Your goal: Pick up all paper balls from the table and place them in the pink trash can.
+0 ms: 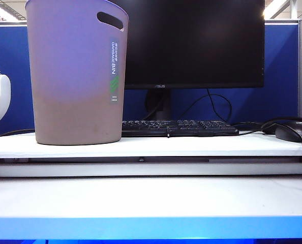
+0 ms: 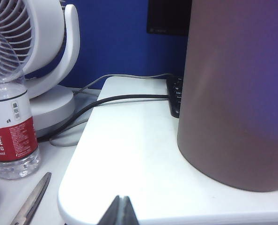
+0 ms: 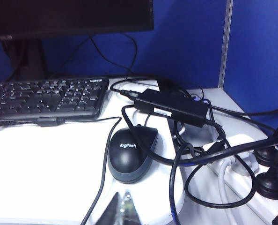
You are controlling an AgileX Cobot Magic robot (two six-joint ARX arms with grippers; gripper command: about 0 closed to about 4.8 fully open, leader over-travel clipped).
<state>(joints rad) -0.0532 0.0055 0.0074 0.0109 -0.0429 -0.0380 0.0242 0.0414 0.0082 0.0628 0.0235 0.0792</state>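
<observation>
Hovering low over smooth white table [image 1: 151, 195], my left gripper [image 2: 120, 211] clenched, empty, near tapered matte pink trash can [image 1: 74, 76] on raised tier; label reads "GARBAGE BIN". Right gripper [image 3: 122, 208] clenched, empty, just before glossy black mouse [image 3: 129, 152] marked "logitech". Paper balls unseen.
</observation>
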